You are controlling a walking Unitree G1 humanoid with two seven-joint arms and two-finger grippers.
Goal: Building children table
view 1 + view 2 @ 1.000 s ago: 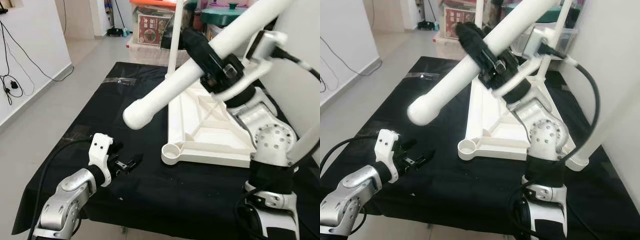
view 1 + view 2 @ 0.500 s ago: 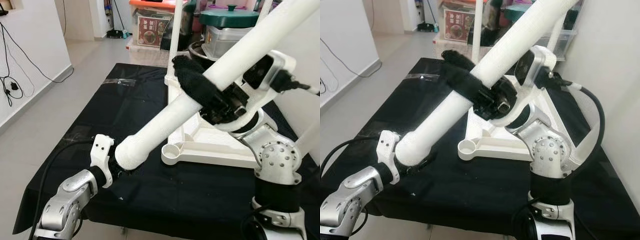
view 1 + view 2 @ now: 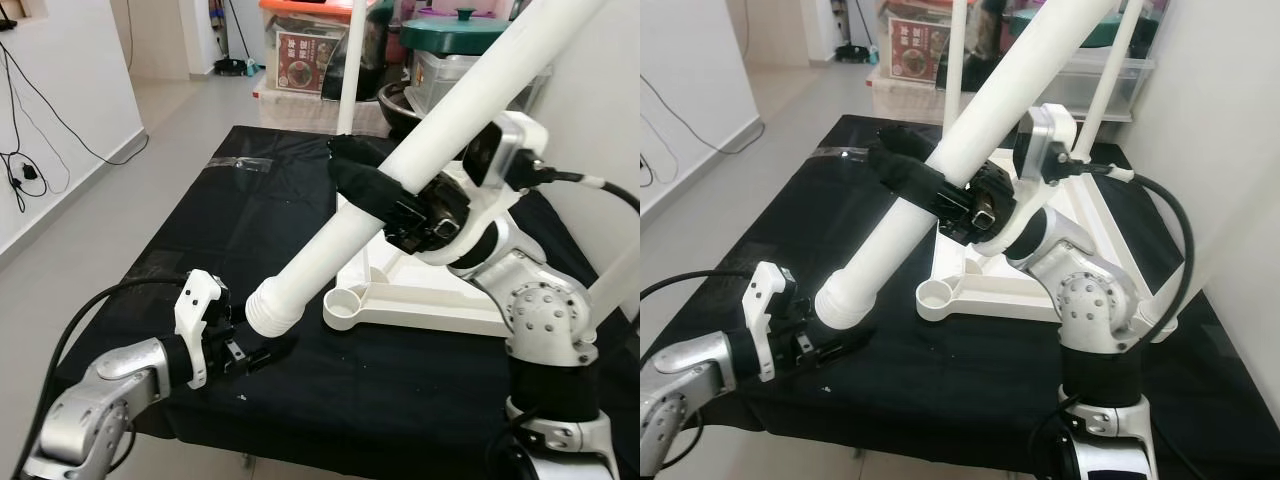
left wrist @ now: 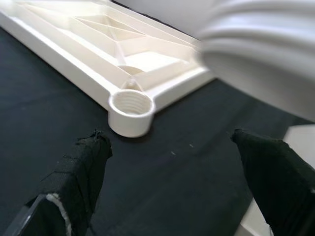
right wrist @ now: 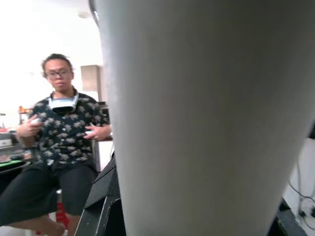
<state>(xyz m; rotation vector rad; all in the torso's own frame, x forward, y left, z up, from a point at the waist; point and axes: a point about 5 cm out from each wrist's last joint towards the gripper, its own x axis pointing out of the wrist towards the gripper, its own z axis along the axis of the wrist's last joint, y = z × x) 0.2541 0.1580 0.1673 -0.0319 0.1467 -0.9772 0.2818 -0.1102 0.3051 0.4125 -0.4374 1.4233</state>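
Observation:
A long white table leg [image 3: 430, 125] slants across the scene, and my right gripper [image 3: 372, 192] is shut on it partway down. The leg's ribbed lower end [image 3: 268, 312] hangs well above the black cloth, a little left of the corner socket [image 3: 343, 305] of the upturned white tabletop [image 3: 440, 290]. My left gripper [image 3: 255, 352] is open, low over the cloth right under that end. In the left wrist view its black fingers [image 4: 81, 167] stand wide apart, facing the threaded socket [image 4: 130, 109], with the leg's end [image 4: 261, 54] above.
The black-covered table [image 3: 200, 230] has its near edge under my arms. A thin white leg [image 3: 348, 70] stands upright at the tabletop's far corner. Storage boxes and a green pot [image 3: 455, 25] sit behind. A seated person [image 5: 61, 137] appears in the right wrist view.
My right gripper has swung the leg downward and to the left, bringing its lower end lower, still in mid-air, by the left gripper. The left gripper stays low and open.

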